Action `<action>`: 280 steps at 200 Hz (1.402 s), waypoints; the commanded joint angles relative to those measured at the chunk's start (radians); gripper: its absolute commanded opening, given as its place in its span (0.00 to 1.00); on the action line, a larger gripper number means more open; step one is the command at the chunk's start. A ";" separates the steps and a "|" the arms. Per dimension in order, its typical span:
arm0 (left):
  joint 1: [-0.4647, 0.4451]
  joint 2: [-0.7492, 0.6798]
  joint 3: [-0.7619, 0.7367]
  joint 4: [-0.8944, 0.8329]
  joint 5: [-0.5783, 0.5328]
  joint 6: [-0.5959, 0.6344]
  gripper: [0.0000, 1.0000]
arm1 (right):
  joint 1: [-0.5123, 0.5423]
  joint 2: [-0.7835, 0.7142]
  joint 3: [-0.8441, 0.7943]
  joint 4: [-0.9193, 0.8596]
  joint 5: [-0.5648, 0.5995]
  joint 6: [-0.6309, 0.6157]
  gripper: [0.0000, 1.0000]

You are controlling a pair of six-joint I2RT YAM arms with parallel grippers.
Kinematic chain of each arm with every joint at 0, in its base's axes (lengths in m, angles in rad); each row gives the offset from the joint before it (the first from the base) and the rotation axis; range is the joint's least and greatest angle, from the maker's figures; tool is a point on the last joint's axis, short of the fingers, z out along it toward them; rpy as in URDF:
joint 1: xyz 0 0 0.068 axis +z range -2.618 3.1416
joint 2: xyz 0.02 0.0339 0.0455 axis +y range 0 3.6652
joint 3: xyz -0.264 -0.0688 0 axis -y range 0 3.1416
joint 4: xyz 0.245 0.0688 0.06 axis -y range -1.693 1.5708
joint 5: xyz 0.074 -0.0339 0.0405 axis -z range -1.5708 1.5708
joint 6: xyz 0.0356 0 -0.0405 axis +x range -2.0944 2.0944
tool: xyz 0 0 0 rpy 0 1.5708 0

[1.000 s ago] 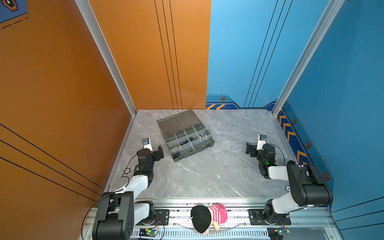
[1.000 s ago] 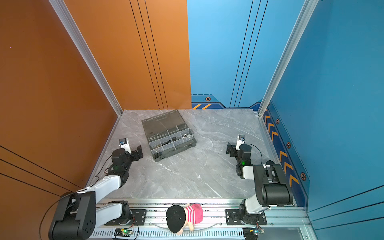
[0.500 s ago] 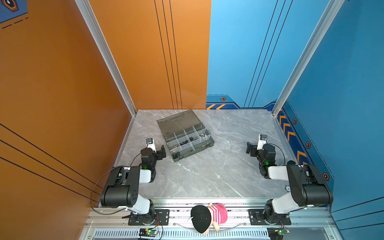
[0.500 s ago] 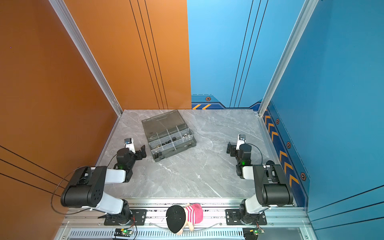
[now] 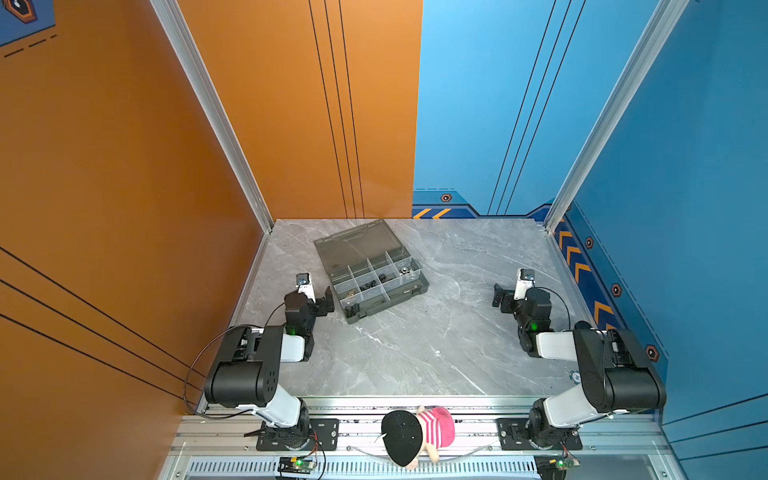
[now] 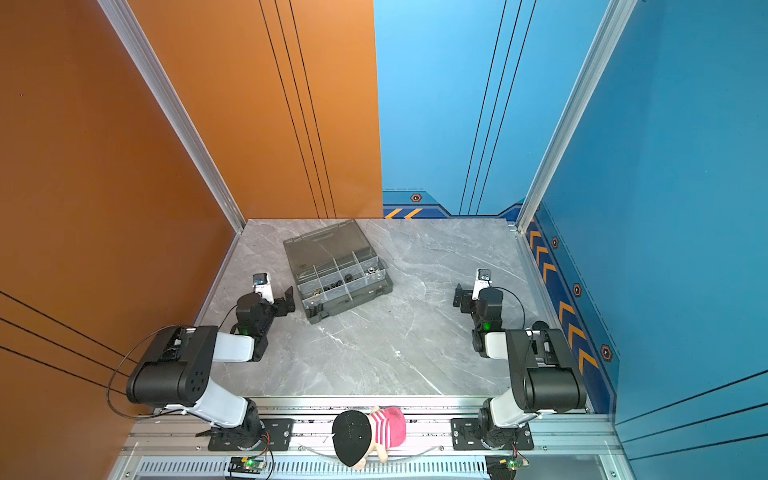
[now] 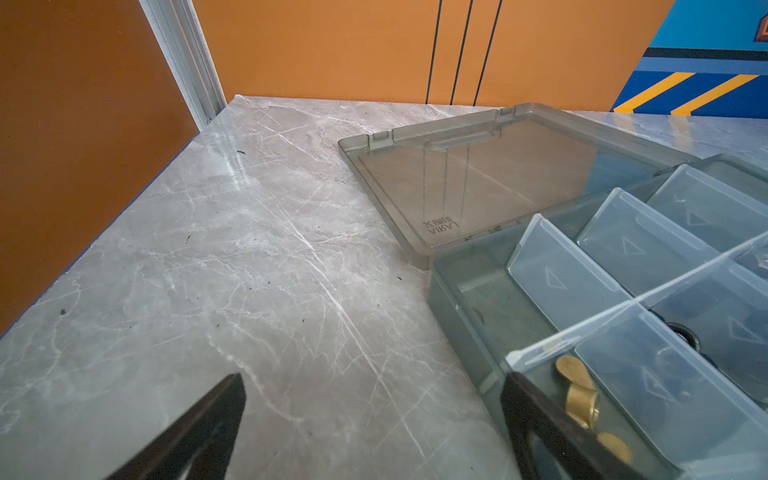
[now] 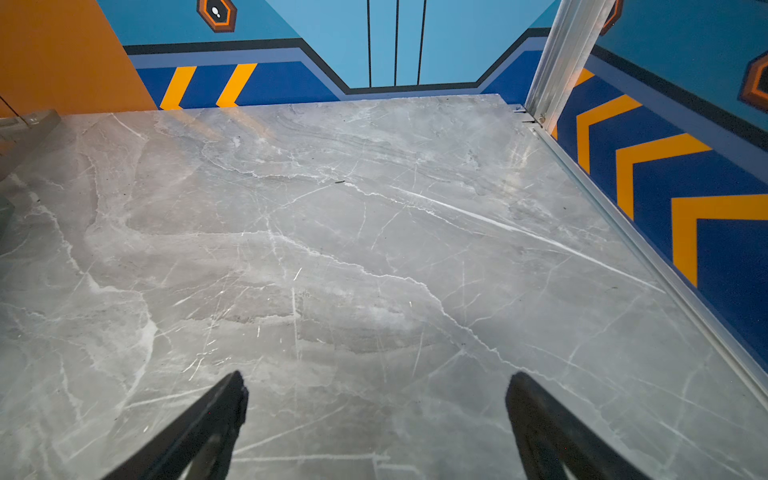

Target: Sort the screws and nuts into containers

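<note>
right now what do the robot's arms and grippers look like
The left arm and right arm are chunky black joint housings joined by white links, each with a green light and a white camera mount. Thin black cables loop off them. The left gripper and right gripper have tapered black fingers.

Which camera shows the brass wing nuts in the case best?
The left wrist view: the brass wing nuts lie close up in a cell of the organiser case, shape and colour clear. In both top views they are only a tiny yellowish speck. The right wrist view does not show them.
</note>
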 commanded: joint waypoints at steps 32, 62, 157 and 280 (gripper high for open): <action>-0.016 -0.001 0.020 -0.014 -0.032 0.023 0.98 | 0.001 0.006 0.002 0.010 0.007 0.003 1.00; -0.023 -0.001 0.018 -0.015 -0.040 0.029 0.98 | 0.001 0.006 0.002 0.009 0.008 0.003 0.99; -0.037 -0.001 0.019 -0.015 -0.054 0.044 0.98 | 0.001 0.006 0.002 0.009 0.007 0.003 1.00; -0.050 -0.001 0.043 -0.059 -0.064 0.058 0.98 | 0.001 0.006 0.004 0.007 0.006 0.003 1.00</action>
